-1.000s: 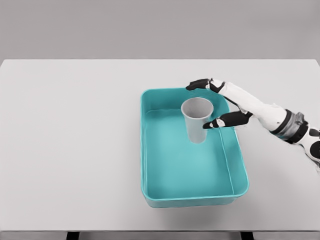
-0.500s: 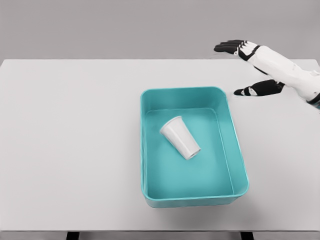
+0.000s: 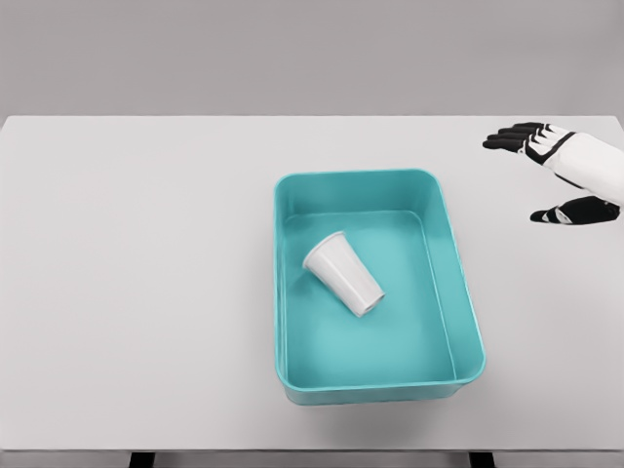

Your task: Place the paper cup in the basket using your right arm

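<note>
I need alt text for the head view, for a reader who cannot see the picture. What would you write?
A white paper cup lies on its side inside a teal basket on a white table. The robot's right hand, fingers spread and holding nothing, is at the right edge of the picture, apart from the basket.

Light is bright, even and diffuse, with no visible source and no glare. The flat white table (image 3: 146,292) shows hardly any cast shadow; a faint darkening sits inside the teal plastic basket (image 3: 458,292) along its walls and beside the white paper cup (image 3: 343,276). The render is sharp near to far, without blur or edge distortion.
</note>
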### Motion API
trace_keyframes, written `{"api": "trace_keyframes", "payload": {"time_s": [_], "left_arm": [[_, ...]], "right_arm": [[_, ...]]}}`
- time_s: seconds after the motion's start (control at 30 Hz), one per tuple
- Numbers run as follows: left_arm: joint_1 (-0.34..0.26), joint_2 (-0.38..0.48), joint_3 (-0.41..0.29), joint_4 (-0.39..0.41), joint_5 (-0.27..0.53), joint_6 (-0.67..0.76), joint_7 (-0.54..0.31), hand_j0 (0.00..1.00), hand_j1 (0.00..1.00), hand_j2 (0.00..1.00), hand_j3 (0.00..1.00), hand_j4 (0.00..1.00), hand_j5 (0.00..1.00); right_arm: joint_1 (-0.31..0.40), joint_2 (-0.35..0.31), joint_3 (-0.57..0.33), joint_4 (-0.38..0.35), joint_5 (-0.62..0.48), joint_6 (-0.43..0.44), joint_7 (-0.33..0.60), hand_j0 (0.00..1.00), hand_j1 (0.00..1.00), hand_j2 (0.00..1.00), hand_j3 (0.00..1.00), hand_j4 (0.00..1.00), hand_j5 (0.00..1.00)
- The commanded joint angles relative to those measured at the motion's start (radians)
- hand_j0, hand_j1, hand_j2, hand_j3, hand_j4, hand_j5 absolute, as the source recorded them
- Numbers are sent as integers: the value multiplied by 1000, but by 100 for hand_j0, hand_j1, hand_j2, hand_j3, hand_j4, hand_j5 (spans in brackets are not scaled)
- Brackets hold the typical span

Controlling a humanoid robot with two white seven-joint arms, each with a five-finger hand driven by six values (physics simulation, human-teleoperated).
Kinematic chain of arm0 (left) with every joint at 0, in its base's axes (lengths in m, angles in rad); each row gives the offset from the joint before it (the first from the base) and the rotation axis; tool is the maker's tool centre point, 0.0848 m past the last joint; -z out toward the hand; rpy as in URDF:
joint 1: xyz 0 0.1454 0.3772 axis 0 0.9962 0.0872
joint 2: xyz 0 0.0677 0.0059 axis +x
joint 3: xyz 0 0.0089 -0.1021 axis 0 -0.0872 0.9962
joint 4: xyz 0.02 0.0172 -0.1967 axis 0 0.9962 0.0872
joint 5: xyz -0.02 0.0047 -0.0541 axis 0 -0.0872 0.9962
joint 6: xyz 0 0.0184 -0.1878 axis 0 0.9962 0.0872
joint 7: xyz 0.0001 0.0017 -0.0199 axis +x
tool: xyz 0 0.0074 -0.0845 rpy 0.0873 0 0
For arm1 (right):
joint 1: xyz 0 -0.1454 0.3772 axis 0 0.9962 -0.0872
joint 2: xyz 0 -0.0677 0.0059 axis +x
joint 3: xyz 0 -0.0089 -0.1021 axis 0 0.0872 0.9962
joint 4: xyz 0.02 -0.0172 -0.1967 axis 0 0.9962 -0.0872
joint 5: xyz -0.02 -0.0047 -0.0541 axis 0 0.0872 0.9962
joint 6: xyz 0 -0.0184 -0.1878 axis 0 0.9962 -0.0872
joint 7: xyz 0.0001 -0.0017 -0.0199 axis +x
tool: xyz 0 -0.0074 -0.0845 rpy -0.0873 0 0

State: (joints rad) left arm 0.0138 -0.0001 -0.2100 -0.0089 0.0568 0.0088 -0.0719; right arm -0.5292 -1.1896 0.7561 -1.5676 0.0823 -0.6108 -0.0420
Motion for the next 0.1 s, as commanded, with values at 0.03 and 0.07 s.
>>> {"api": "trace_keyframes", "payload": {"time_s": [0.03,0.07], "left_arm": [[0,0,-2,9,-2,5,0,100,100,100,100,100,100],[2,0,-2,9,-2,5,1,100,100,100,100,100,100]], "right_arm": [[0,-2,-1,0,-4,0,-1,100,100,100,100,100,100],[3,-2,-1,0,-4,0,-1,100,100,100,100,100,100]]}}
